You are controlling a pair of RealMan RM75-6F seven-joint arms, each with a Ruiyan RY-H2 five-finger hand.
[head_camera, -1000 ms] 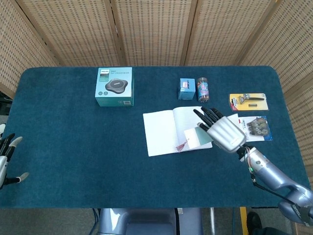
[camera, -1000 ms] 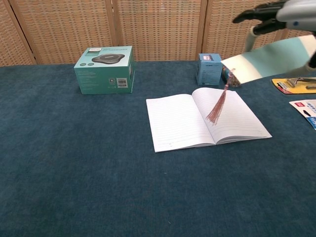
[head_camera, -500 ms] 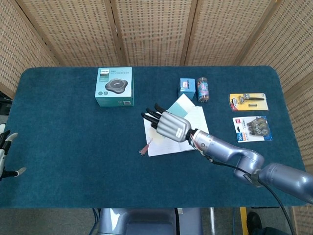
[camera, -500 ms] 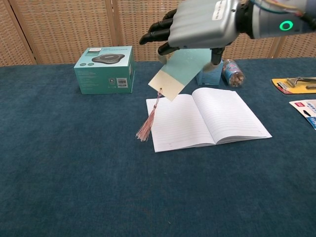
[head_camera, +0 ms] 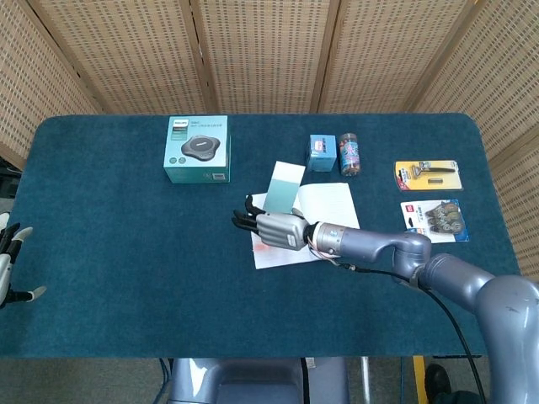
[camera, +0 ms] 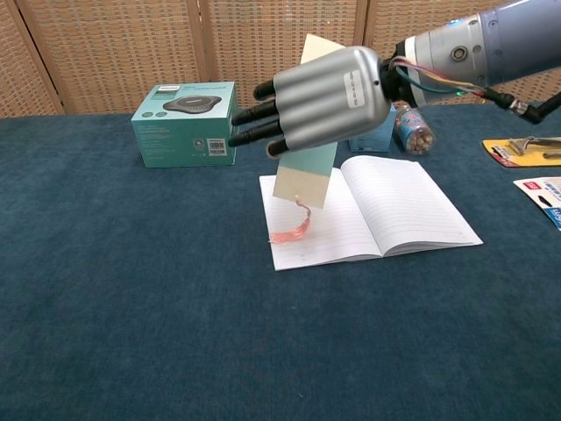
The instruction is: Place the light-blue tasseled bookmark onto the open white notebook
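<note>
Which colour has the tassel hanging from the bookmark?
The tassel is pinkish red, seen best in the chest view, below the light-blue card bookmark.

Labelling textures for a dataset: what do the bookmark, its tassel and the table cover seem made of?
Bookmark: stiff matte card, probably; it stays flat while held upright. Tassel: pink thread strands, limp and curled on the notebook. Table cover: dark teal cloth with a short fuzzy nap, felt or carpet-like.

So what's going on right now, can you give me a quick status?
Right hand holds bookmark over the notebook, tassel touching the left page. Left hand idle at table edge, fingers apart. Nothing in the way.
</note>
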